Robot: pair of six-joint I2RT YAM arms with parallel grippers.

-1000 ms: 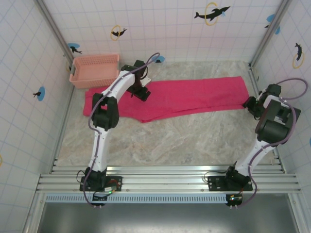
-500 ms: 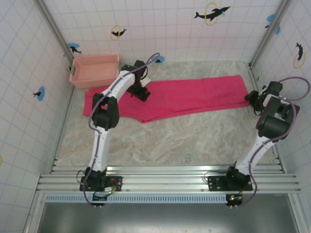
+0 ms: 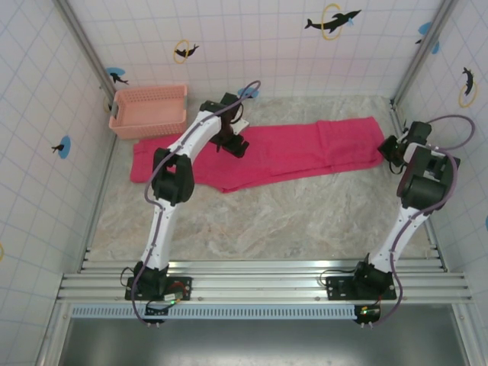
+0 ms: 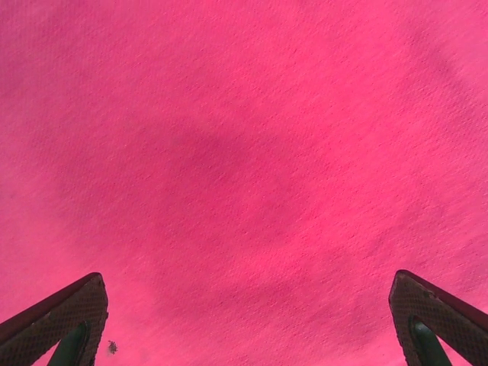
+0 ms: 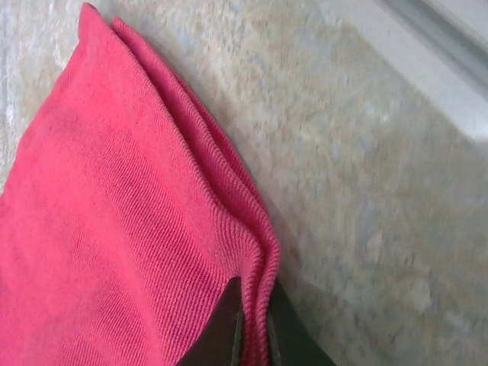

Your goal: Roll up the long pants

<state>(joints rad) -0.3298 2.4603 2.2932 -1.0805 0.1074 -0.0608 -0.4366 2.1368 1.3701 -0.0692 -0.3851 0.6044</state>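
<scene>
The long pants are bright magenta cloth, spread flat across the far half of the table from left to right. My left gripper hangs over their middle part, open, with both fingertips wide apart just above the plain cloth and nothing between them. My right gripper is at the pants' right end. It is shut on the hemmed edge, and the cloth bunches up between its dark fingers.
A pale salmon mesh basket stands at the back left, just beyond the pants. Tiled walls and metal frame posts close in the table. Bare marbled tabletop stretches between the pants and the arm bases.
My right gripper moved in to the pants' right end and shut on the hem. My left gripper shifted a little right and back over the cloth, staying open.
</scene>
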